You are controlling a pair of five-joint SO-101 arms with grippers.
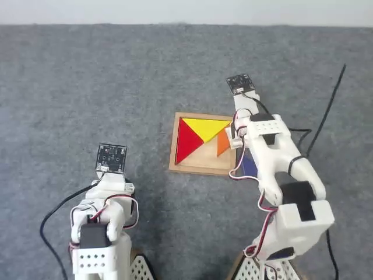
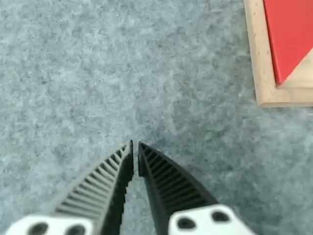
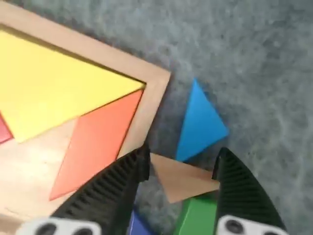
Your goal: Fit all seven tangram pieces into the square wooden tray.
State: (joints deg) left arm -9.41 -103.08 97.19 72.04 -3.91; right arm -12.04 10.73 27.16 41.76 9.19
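**A:** Start at the left. How much room is there?

**B:** Plenty. The left pincer (image 2: 135,145) hangs low over the grey counter (image 1: 87,87). It is clenched, with its tips all but meeting and nothing between them. Bare counter lies all round it, and a broad open strip separates it from the tray (image 2: 261,73).

**A:** And the tray itself?

**B:** It is one square wooden tray with a raised rim. Its near left corner is well apart from the left pincer. Three pieces lie inside. A red triangle (image 1: 187,143) sits against the left rim and a yellow triangle (image 1: 207,128) along the far rim. An orange piece (image 3: 98,147) sits against the right rim, touching the yellow one. The near part of the tray floor is bare wood.

**A:** What is outside it?

**B:** Four pieces lie crowded on the counter just beside the right rim. They are a light blue triangle (image 3: 200,122), a wood-coloured triangle (image 3: 183,178), a green piece (image 3: 195,215) and a dark blue piece (image 3: 138,226). The wood-coloured one lies between the light blue and the green.

**A:** The right pincer?

**B:** The right pincer (image 3: 183,154) is released, with one finger on either side of the wood-coloured triangle. I cannot tell whether they touch it.
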